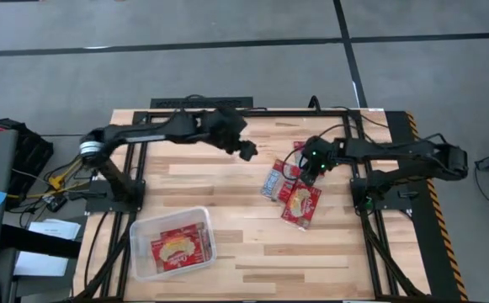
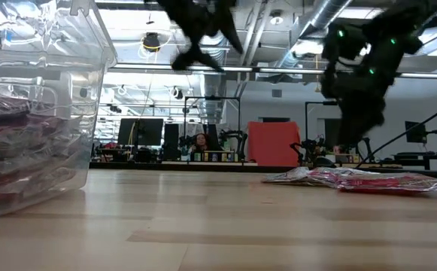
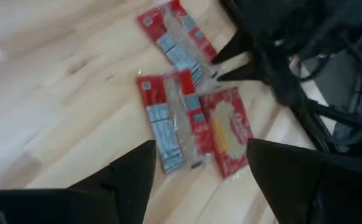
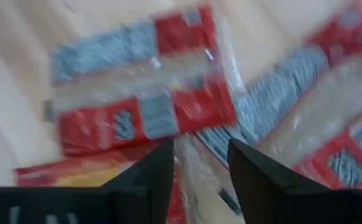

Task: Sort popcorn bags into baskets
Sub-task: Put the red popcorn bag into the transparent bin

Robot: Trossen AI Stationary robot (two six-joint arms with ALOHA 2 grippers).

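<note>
High view, read left to right. Clear basket [image 1: 173, 244] sits at the near-left of the worktop [image 1: 252, 252], with red popcorn packets [image 1: 179, 247] already lying flat inside; the low view shows them stacked in several layers against its wall.

Left end effector [image 1: 247, 151] hangs over the middle of the worktop, well apart from the basket and just short of the loose bags. Its wrist view shows the two dark fingers [image 3: 128, 177] spread with nothing between them, looking down on the pile.

Loose popcorn bags [image 1: 293, 192] lie right of centre, overlapping: at least one with the pale blue-grey panel up, one red-and-cream face beside it, another partly hidden under the right arm. Exact count not readable.

Right end effector [image 1: 314, 168] is directly above the middle of this pile. Its wrist view shows the fingers parted, straddling a seam where two packets overlap, nothing pinched. Cannot tell whether the tips touch the film.

Judgement on the step in hand: picking the next bag.
- Take one edge of the topmost packet only; the film looks slick and overlapped, so a pinch across the seam risks lifting two.
- Both arms are near the same pile; one should yield.
- Carry low and flat to the basket.
</note>
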